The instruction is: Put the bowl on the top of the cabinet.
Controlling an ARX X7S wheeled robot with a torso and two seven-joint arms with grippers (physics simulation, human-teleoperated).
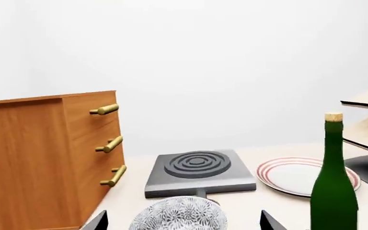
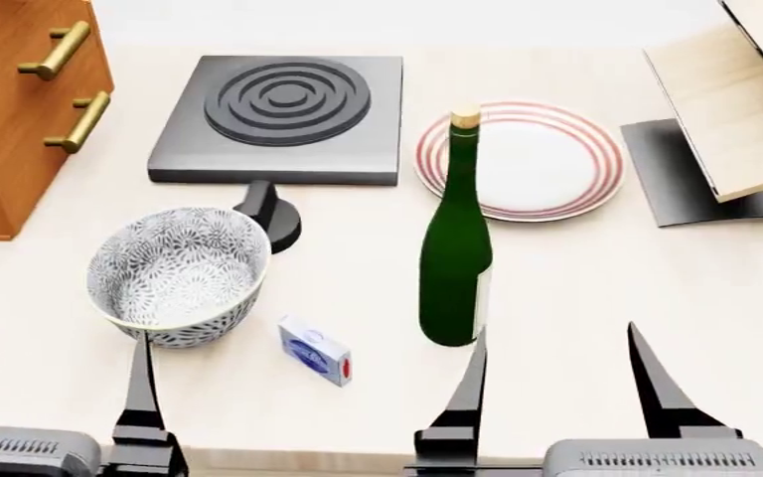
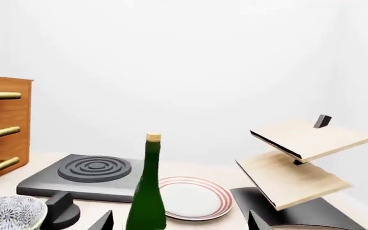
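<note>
One deep white ceramic bowl with a dark leaf pattern stands upright and holds nothing, on the pale tabletop in front of the tall orange-brown wooden cabinet with three brass bar handles. Around it are one dark grey single-ring hotplate, one green glass bottle with a cork, one flat white plate with red rings, one small blue-and-white box and one pale wooden angled rack. The left gripper and right gripper both hang with fingers spread wide and grasping nothing, the left just before the bowl.

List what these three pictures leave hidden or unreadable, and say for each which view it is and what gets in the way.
- Cabinet top: head view, cut off by the picture's upper edge.
- Small box print: head view, too small to read.
- Bowl base: left wrist view, cut off by the lower edge.
- Bottle bottom: right wrist view, cut off by the lower edge.
- Rack upper part: head view, cut off by the edge.
</note>
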